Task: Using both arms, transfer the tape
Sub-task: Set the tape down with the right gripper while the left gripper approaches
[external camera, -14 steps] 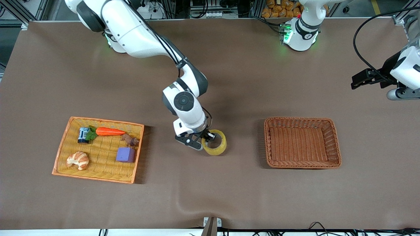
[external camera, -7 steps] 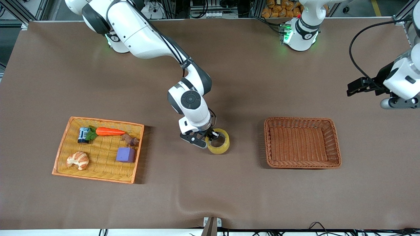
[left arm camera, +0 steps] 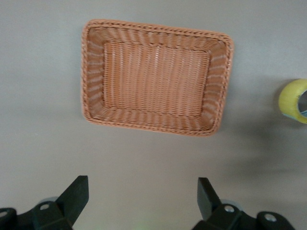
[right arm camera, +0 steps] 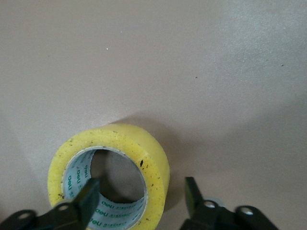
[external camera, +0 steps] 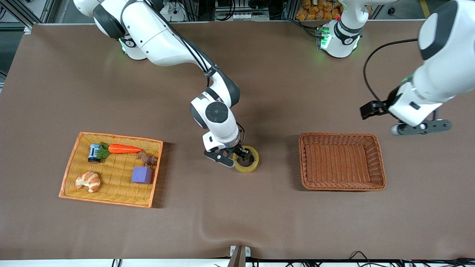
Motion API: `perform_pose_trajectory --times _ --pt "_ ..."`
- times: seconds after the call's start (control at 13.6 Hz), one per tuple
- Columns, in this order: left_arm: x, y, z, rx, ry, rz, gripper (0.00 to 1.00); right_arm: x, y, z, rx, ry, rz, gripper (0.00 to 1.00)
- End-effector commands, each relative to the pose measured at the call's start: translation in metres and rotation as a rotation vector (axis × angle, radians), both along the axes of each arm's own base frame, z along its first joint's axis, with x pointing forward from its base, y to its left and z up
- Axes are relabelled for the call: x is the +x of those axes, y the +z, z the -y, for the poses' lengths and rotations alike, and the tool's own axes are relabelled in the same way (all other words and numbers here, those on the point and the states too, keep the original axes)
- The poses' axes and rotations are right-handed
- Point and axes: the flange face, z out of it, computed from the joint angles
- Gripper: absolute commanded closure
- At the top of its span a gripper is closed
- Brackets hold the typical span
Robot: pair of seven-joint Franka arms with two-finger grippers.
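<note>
The yellowish translucent ring-shaped roll of tape (external camera: 246,159) lies flat on the brown table covering (external camera: 237,222) just below the centre of the front view, between the two baskets. The right gripper (external camera: 235,157) is at the tape; in the right wrist view its black fingers (right arm camera: 90,195) stand apart, one inside the grey-white core and one outside the yellow wall, straddling the wall of the tape (right arm camera: 109,178) without clamping it.

The left gripper (external camera: 420,127) hangs in the air at the right of the front view, over bare table just above the upper right corner of the empty reddish-brown wicker basket (external camera: 341,161). In the left wrist view its fingers (left arm camera: 76,197) are spread wide and hold nothing.

At the lower left of the front view, the orange-rimmed yellow woven tray (external camera: 70,167) holds an orange toy carrot (external camera: 124,149), a golden croissant (external camera: 88,181), a purple cube (external camera: 141,175), a small blue can (external camera: 94,152) and a small brown item (external camera: 147,158).
</note>
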Motion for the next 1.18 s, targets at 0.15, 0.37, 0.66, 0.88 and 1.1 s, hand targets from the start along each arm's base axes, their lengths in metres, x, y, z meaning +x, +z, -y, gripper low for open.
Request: perform_pose_trajectory --times 0.15,0.37,0.66,0.88,1.1 --pt "0.014 -0.060 0.100 -0.007 0.068 0.021 0.00 0.026 0.032 0.023 -0.004 -0.036 0.029 0.00" --pt "0.015 -0.092 0.152 -0.028 0.038 0.020 0.00 0.053 0.068 0.075 -0.048 0.046 -0.007 0.00" --pt "0.017 -0.144 0.215 -0.124 -0.011 0.059 0.00 0.070 0.119 0.159 -0.135 0.204 -0.110 0.00" --pt "0.033 -0.161 0.230 -0.154 -0.015 0.068 0.00 0.071 0.153 0.239 -0.130 0.317 -0.158 0.00" --pt "0.030 -0.203 0.263 -0.176 -0.012 0.079 0.00 0.066 0.192 0.318 -0.077 0.343 -0.170 0.00"
